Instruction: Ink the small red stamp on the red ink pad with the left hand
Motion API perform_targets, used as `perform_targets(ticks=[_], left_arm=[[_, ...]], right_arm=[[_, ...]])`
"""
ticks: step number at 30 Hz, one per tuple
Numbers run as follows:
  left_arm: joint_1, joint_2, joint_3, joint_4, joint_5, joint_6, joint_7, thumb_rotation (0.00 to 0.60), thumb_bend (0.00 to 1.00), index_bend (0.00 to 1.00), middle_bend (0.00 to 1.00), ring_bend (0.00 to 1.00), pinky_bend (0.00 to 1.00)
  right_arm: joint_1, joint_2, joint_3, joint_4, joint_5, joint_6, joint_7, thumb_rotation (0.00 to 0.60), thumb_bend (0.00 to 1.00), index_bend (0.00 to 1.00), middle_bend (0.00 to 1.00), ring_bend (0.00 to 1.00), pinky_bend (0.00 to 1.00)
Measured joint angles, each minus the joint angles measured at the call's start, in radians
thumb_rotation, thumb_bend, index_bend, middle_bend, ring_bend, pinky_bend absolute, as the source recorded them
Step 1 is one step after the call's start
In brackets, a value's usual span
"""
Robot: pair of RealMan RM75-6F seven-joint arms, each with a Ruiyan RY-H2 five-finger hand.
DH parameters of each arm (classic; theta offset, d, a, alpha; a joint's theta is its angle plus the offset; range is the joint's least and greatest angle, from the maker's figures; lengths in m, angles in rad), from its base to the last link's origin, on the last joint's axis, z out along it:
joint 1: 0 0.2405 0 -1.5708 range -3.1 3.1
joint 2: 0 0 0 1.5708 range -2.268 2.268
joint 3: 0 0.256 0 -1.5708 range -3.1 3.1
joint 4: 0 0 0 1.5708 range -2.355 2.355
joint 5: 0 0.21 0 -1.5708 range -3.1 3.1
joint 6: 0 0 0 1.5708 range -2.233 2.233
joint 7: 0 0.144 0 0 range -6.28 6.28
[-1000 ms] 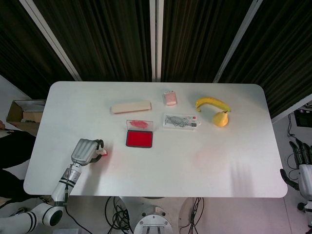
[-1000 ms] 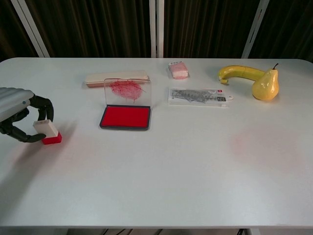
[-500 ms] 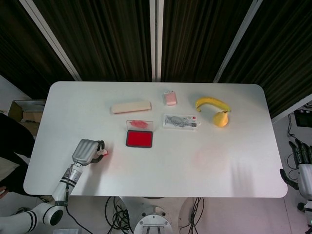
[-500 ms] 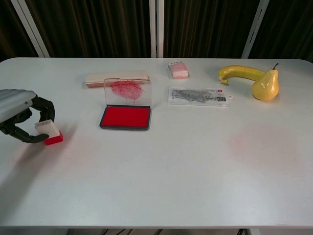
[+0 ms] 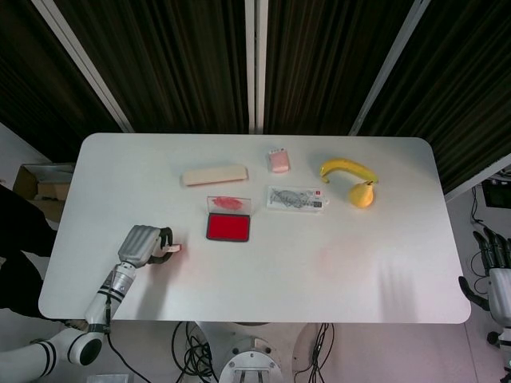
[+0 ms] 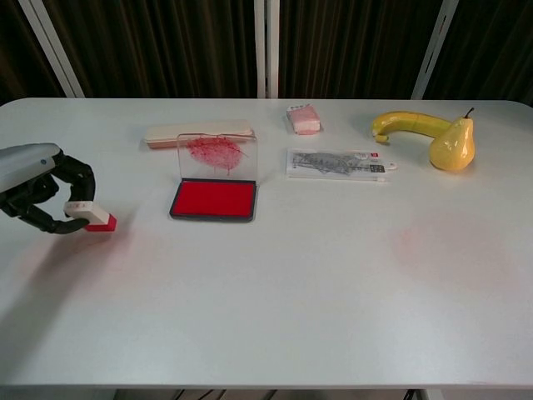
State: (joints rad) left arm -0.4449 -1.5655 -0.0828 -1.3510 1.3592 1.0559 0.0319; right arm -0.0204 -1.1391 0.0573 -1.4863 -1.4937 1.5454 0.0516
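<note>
My left hand [image 6: 37,187] [image 5: 142,244] hovers at the table's front left and pinches the small red stamp [image 6: 92,217] [image 5: 174,250], a white block with a red base, tilted so the base points toward the pad. The stamp hangs just above the tabletop, left of the red ink pad [image 6: 213,199] [image 5: 228,228], whose clear, ink-smeared lid [image 6: 216,155] stands upright behind it. A gap separates stamp and pad. My right hand [image 5: 493,267] hangs off the table's right edge, fingers apart and holding nothing.
Behind the pad lies a long beige block [image 6: 198,132]. A small pink box [image 6: 303,118], a flat printed packet [image 6: 336,163], a banana [image 6: 406,125] and a yellow pear [image 6: 452,145] sit at the back right. A cardboard box [image 5: 38,185] stands beyond the left edge.
My left hand has lifted the stamp off the table and carried it a little right toward the ink pad, tilting it. The right hand has not moved.
</note>
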Motion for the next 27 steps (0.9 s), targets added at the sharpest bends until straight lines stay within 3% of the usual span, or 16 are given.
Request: perform_targets(ticks=[6, 15, 27], left_arm=[[-0.031, 0.041, -0.030, -0.059, -0.028, -0.056, -0.059, 0.600, 0.49, 0.61, 0.67, 0.95, 1.00], [-0.155, 0.080, -0.113, -0.116, -0.113, -0.206, -0.063, 0.600, 0.52, 0.62, 0.68, 0.96, 1.00], [-0.341, -0.037, -0.178, -0.073, -0.313, -0.328, 0.072, 0.600, 0.54, 0.64, 0.70, 0.97, 1.00]], right_arm=[[-0.001, -0.001, 0.000, 0.002, 0.001, 0.002, 0.001, 0.600, 0.23, 0.00, 0.00, 0.00, 0.00], [-0.002, -0.004, 0.000, -0.004, -0.001, 0.005, -0.006, 0.600, 0.22, 0.00, 0.00, 0.00, 0.00], [-0.007, 0.002, 0.003, -0.005, 0.008, 0.008, -0.008, 0.600, 0.23, 0.00, 0.00, 0.00, 0.00]])
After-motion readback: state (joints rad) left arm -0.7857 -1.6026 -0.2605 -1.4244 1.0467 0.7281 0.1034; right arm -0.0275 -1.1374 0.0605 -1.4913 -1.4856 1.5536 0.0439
